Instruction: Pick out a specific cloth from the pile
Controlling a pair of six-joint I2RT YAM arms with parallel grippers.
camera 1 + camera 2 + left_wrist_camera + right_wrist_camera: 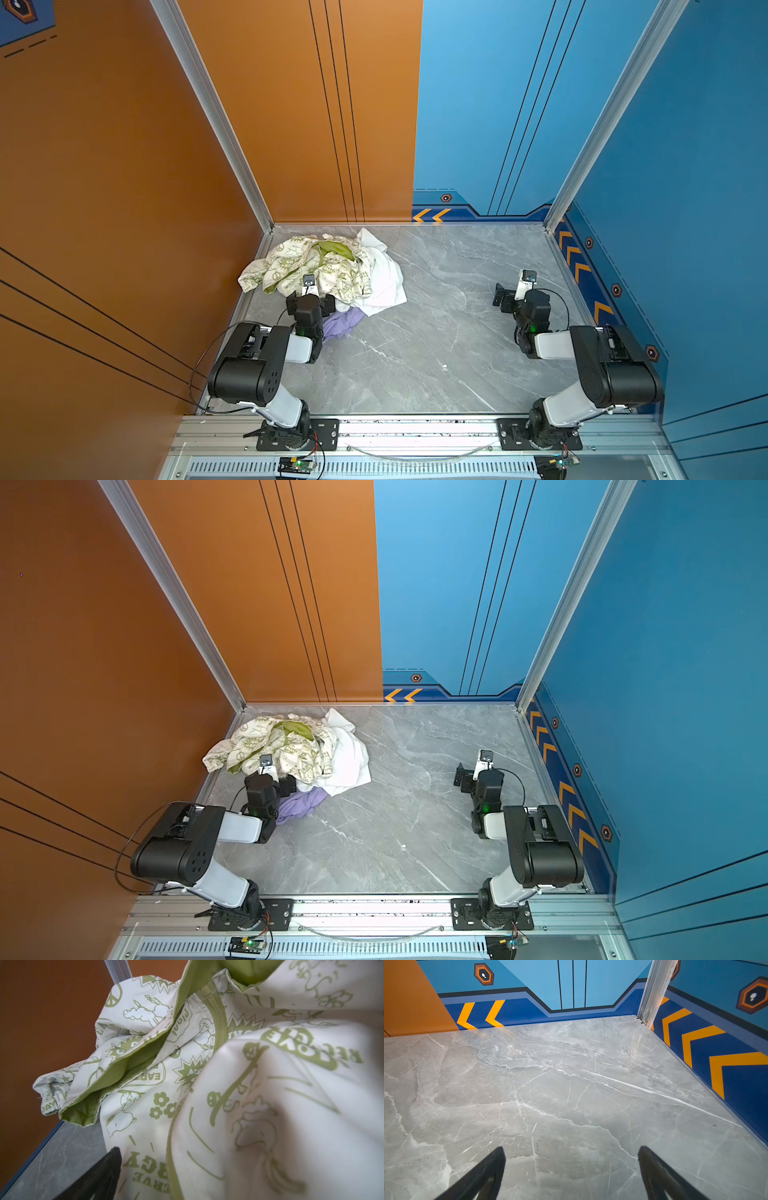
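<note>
Left of centre in both top views, the pile held a cream printed cloth, a white cloth and, at its lower edge, the lavender cloth, just beside the wide-open left gripper. At right, the right gripper gaped empty.

A grey marble tabletop is lying between an orange wall and a blue wall, yellow chevrons running along the blue base.
</note>
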